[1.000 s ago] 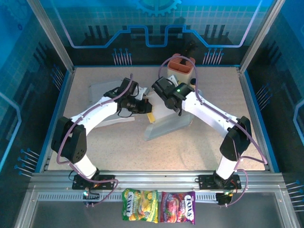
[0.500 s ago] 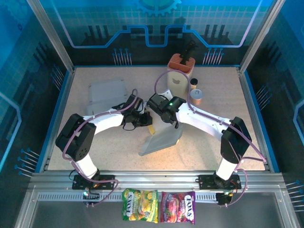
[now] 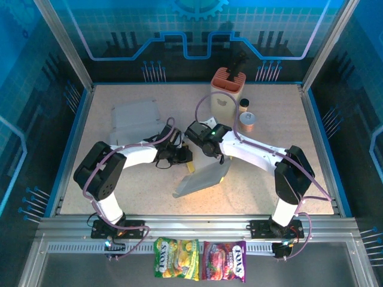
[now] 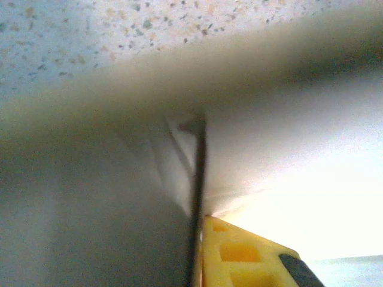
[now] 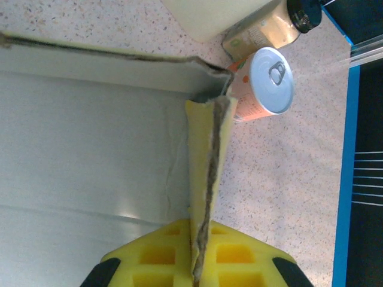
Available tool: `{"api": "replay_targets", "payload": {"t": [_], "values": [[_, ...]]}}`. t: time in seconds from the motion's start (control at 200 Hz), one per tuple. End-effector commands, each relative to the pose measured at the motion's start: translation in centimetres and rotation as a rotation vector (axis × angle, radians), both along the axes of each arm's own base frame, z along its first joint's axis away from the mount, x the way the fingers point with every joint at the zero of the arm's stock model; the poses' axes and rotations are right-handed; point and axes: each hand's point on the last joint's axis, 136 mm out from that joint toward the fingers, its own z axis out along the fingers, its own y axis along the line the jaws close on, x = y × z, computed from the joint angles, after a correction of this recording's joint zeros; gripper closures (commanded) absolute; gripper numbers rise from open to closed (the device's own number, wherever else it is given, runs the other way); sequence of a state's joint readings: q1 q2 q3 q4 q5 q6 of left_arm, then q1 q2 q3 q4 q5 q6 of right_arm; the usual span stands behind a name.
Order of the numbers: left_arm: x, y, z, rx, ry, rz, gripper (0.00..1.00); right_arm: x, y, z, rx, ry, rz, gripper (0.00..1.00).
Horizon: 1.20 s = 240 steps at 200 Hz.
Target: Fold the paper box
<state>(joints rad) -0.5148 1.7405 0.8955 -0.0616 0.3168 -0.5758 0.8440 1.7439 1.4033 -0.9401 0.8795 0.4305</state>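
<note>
The paper box [image 3: 202, 178] is a flat pale grey cardboard sheet, held tilted at mid-table between the two arms. My left gripper [image 3: 184, 156] grips its left edge. In the left wrist view a dark cardboard edge [image 4: 197, 179] runs down against one yellow finger [image 4: 239, 257], and the grey panel hides the other finger. My right gripper [image 3: 213, 156] grips the box's right edge. In the right wrist view both yellow fingers [image 5: 161, 254] are pressed together on a folded flap [image 5: 206, 155] beside the wide grey panel [image 5: 90, 155].
A second flat grey box [image 3: 135, 116] lies at the back left. A tan holder with an orange top [image 3: 228, 89], a dark bottle [image 3: 243, 103] and an orange can [image 3: 246, 122] stand at the back right. Two candy bags [image 3: 199, 259] lie on the front rail.
Both grippers have drawn the box nearer and slightly left. The sheet hangs lower toward the front. The left arm has lowered its gripper toward the table.
</note>
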Motion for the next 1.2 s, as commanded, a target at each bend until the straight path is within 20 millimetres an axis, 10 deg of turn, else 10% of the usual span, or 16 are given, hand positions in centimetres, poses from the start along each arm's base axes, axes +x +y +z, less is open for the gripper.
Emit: {"api": "replay_targets", "payload": {"t": [0.0,0.7,1.196], "values": [[-0.6,1.4,-1.7,0.076,0.014,0.028,0.85,-0.4,-0.7,-0.6,-0.015,0.019,-0.019,1.0],[-0.9,1.9,1.2,0.023,-0.051,0.074,0.66,-0.6,-0.9,-0.2,-0.004,0.01,-0.016,1.0],[-0.5,1.4,-0.1,0.003,-0.013,0.083,0.76,-0.5,-0.7,-0.2,0.002,0.01,-0.012,1.0]]}}
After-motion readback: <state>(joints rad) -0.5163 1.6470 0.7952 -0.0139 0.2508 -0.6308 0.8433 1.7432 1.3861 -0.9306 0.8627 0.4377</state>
